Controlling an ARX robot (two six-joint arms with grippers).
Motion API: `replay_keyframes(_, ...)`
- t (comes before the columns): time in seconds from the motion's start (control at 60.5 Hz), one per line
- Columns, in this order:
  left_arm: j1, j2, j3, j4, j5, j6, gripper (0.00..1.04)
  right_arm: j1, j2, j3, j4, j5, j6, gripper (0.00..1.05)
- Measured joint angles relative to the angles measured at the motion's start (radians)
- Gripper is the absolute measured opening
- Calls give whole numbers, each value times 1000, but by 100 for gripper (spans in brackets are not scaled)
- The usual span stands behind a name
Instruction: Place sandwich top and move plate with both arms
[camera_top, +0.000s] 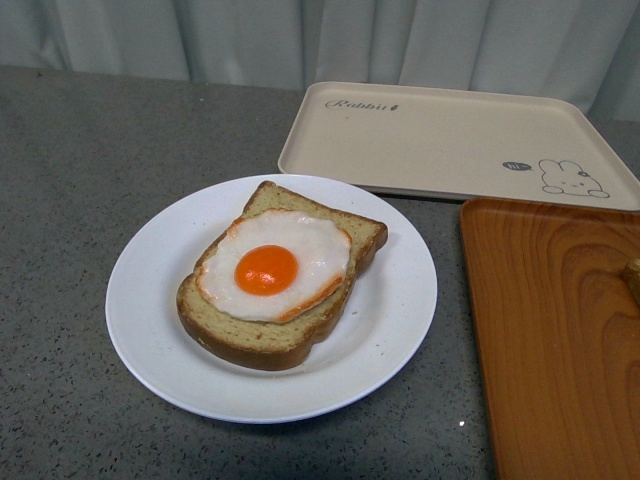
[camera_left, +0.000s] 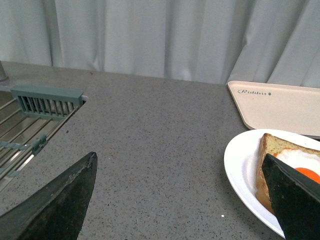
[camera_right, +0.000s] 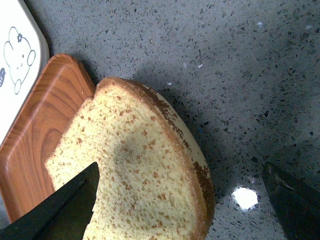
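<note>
Now right claw (camera_right: 180, 167) gapes over sandwich top (camera_right: 135, 165); left claw (camera_left: 180, 156) gapes beside plate (camera_left: 240, 165)

Grey speckled counter (camera_top: 80, 200) carries white plate (camera_top: 400, 320), beige tray (camera_top: 450, 140) & wooden tray (camera_top: 550, 330), w/ bread slice (camera_right: 140, 175) seemingly overhanging.

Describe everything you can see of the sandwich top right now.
The sandwich top shows mainly in the right wrist view: a squarish slice of tan bread flecked brown, with a darker brown crust and a bare face toward the camera. It lies partly on the rim of the wooden tray and partly over the grey counter, possibly tilted. The right tool is open, straddling it; whether a finger touches it I cannot tell.
</note>
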Motion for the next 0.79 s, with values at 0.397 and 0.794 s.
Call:
replay_keyframes(0.397, 0, 0, 0, 0, 0, 0, 98, 17, 6, 0, 13, 14, 17, 77)
replay_keyframes(0.794, 0, 0, 0, 0, 0, 0, 98, 46, 11, 27, 10, 43, 25, 11)
